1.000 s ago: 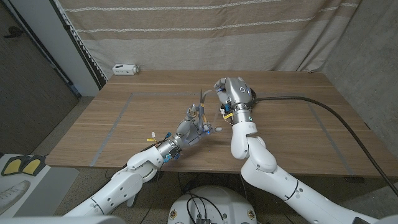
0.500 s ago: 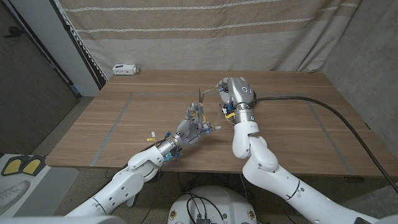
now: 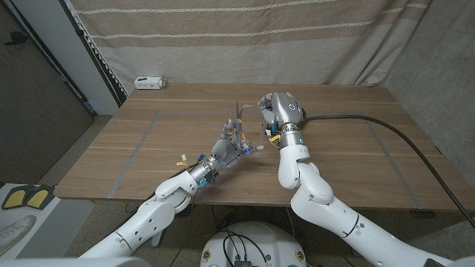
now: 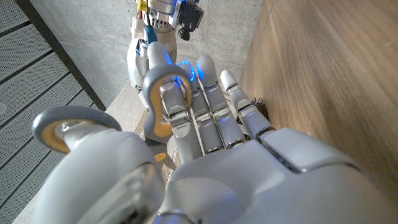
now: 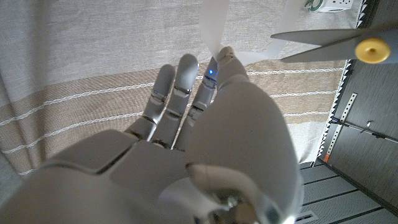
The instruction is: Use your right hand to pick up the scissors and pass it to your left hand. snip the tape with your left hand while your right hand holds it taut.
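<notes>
My left hand (image 3: 225, 153) grips the scissors (image 3: 238, 124) above the middle of the table, blades pointing up and away from me. The grey handle loops with yellow lining (image 4: 163, 93) sit around its fingers in the left wrist view. My right hand (image 3: 279, 111) is raised just to the right of the blades. In the right wrist view its fingertips pinch a pale, translucent strip of tape (image 5: 213, 22). The scissors' blades (image 5: 317, 41) and yellow pivot (image 5: 373, 50) lie close beside that strip. Where the tape's other end is fixed is hidden.
The wooden table (image 3: 349, 159) has faint tape lines marked on it (image 3: 138, 152). A small white device (image 3: 151, 81) sits at the back left edge. A thick black cable (image 3: 371, 122) runs from my right wrist off to the right. A curtain hangs behind.
My left hand has moved slightly away from me with the scissors, bringing the blades nearer my right hand. The right hand has barely shifted.
</notes>
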